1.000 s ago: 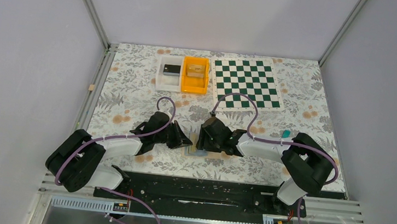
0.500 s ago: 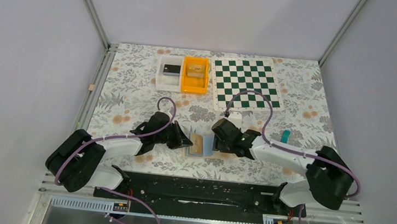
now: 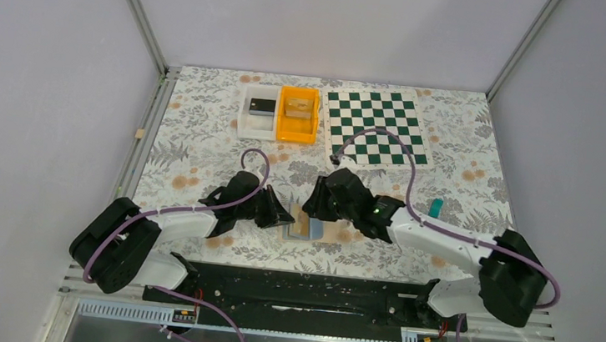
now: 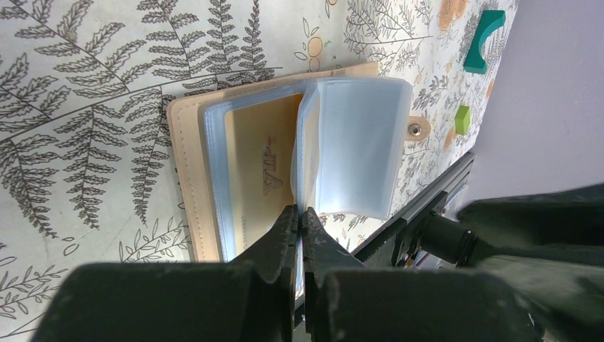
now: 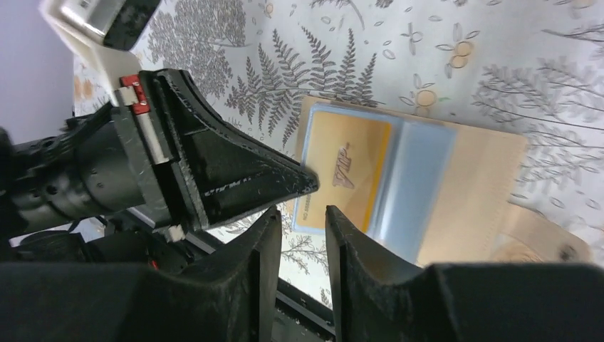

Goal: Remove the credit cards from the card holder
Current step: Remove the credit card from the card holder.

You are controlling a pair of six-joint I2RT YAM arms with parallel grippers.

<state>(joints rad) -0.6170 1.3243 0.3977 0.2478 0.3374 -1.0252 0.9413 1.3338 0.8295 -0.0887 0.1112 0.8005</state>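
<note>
Pins the small flat card holder [image 4: 356, 142], tan-bordered with clear light-blue sleeves, spread open on the floral tabletop [image 3: 201, 144] between the two arms, with the left tool [image 4: 299, 212] pressed together at its near edge; cannot tell whether a sleeve is caught there. Hovers the right tool [image 5: 303, 212], fingers apart and nothing between them, well above the yellow card [image 5: 347, 167] tucked inside one sleeve. Looks barely begun: holder opened, no card out yet, every pull left to do.

Overhead camera looks down over the whole surface [image 3: 199, 169]; both wrist cameras face the card holder [image 4: 256, 178] closely.
</note>
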